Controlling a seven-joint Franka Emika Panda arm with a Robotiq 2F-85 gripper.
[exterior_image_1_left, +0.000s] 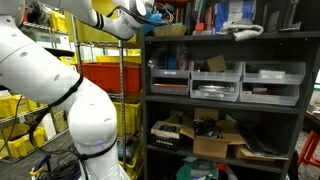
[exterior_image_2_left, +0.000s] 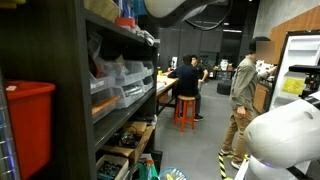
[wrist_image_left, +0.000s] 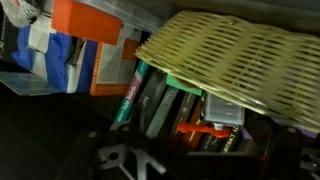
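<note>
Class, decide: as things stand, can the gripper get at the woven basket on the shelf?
Probably yes: the gripper is at the top shelf, and in the wrist view the woven basket lies close ahead with nothing before it.

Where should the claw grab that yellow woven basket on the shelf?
Likely by the thin front edge of the woven basket, coming in from the front, just before the books. Its woven face is far too wide to span, while that edge is the upper rim, with the books standing behind it, leaving room for a finger inside.
</note>
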